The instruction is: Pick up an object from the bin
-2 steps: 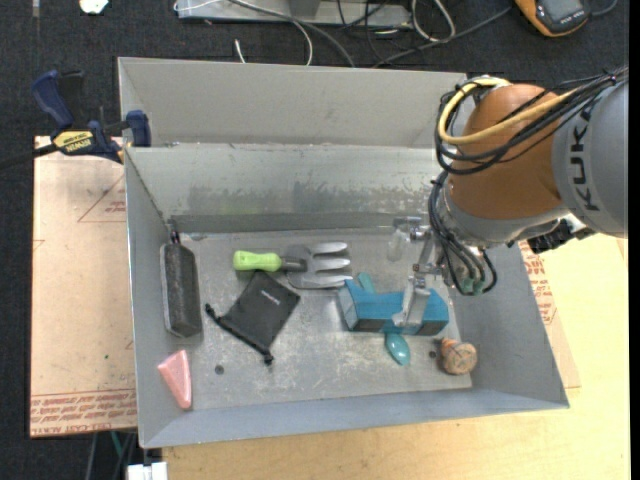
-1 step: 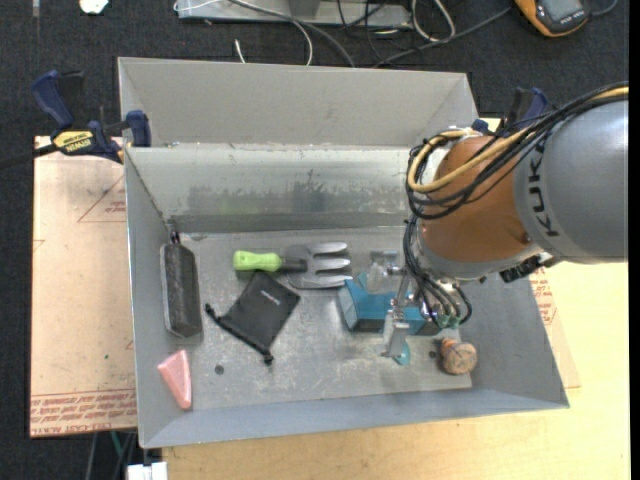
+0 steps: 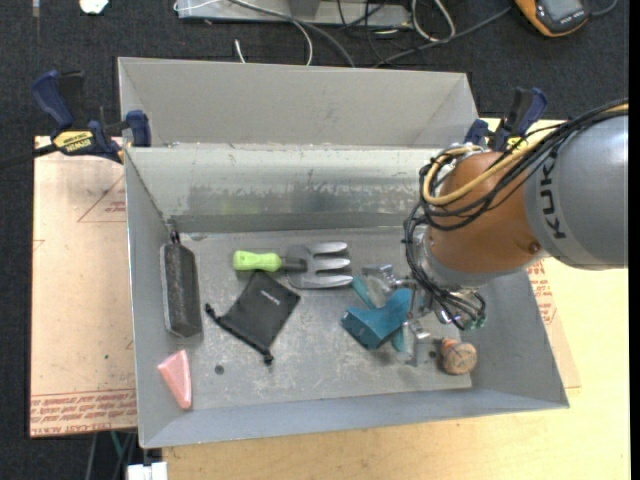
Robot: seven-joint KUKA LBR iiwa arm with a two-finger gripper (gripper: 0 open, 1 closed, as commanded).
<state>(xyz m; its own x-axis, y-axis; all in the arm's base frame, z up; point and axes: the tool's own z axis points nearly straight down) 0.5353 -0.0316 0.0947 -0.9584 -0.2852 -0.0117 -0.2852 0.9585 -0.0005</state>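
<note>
Teal in colour, the angular block [image 3: 368,326] lies on the floor of the bin [image 3: 320,373] right against my gripper [image 3: 413,340], on the side away from my arm; a brown cork [image 3: 458,356] sits just beside my gripper on the opposite side; whether my gripper is spread or pressed together I cannot tell, since my wrist hides it; the danger, I judge, is catching only a corner, so the block twists free, or knocking the cork away.
</note>
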